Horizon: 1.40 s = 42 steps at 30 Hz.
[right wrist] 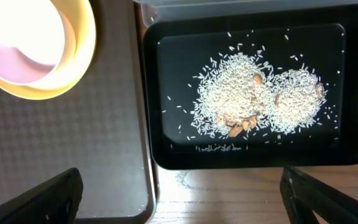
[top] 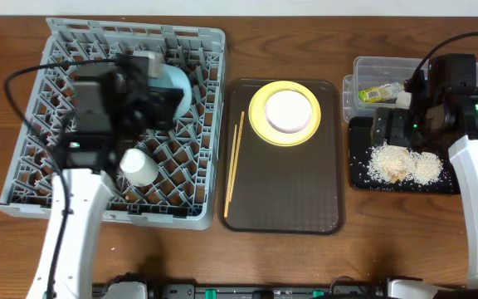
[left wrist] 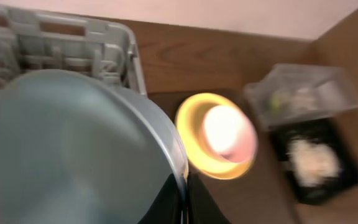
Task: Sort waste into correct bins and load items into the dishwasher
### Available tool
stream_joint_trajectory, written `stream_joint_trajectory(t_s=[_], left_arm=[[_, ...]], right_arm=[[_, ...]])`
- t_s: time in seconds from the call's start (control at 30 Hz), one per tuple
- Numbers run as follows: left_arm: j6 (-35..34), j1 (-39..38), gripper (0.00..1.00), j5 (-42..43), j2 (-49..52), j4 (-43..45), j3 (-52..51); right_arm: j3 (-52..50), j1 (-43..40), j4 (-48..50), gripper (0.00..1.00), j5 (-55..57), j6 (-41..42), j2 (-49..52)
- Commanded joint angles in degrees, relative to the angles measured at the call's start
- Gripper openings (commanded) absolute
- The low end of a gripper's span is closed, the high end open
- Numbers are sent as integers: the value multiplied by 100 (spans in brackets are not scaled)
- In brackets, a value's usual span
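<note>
**Overhead and both wrist views.** The left gripper (left wrist: 183,198) is clamped on the rim of the light blue bowl (left wrist: 73,149). The bowl is tipped up on edge over the far right part of the grey dish rack (top: 31,158), with its rim edge nearest the serving tray. The arm hides part of the bowl from above. A small cream cup (top: 139,166) lies among the pegs toward the rack's near side.

Just right of the rack is the dark brown serving tray (top: 285,191). It carries the yellow plate (top: 257,116) at its far end, with the white bowl (top: 288,110) seated upright in the plate's middle. The chopsticks (top: 234,166) lie along the tray's left edge. Their long axis runs far to near, leaning slightly right at the far tip.

At the right of the surface (top: 388,241) stands the clear tub (top: 372,66). It holds the yellow-green wrapper (top: 380,93), whose long axis runs left to right. Touching the tub's near side is the black tray (right wrist: 166,93), which holds the rice crumbs (right wrist: 235,93) in two adjoining heaps. The right gripper (right wrist: 180,186) hangs above this tray, spread wide and holding nothing.
</note>
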Motion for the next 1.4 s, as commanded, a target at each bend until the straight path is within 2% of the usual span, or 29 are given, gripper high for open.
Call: stream_joint_trajectory(t_s=[0.0, 0.2, 0.3, 0.53, 0.97, 1.03, 1.1, 1.17, 1.2, 1.3, 1.37], left_arm=[[-136, 754, 6, 2518, 356, 94, 68], [-136, 1617, 6, 5001, 1425, 509, 68], [-380, 1847, 6, 5049, 2022, 588, 68], [-437, 2236, 6, 5049, 2957, 608, 68], [-435, 3086, 7, 4826, 3143, 621, 66], [-435, 3182, 24, 4826, 3143, 619, 66], [-435, 3250, 32, 4787, 3143, 595, 66], [-437, 3270, 57, 4540, 3141, 511, 66], [-435, 3270, 63, 4354, 3141, 415, 66], [-428, 3268, 73, 3882, 3141, 103, 66], [-413, 3268, 73, 3882, 3134, 59, 66]], right_arm=[[87, 4, -35, 99, 61, 59, -22], [87, 4, -37, 99, 59, 61, -22], [87, 4, -37, 99, 61, 61, -22], [87, 4, -39, 99, 61, 61, -22], [87, 4, -44, 99, 61, 61, -22], [87, 4, -42, 99, 61, 61, -22], [87, 4, -39, 99, 59, 61, -22], [87, 4, -39, 99, 61, 61, -22], [87, 4, -39, 99, 59, 61, -22], [87, 4, -44, 99, 59, 63, -22], [90, 4, -66, 99, 59, 61, -22]])
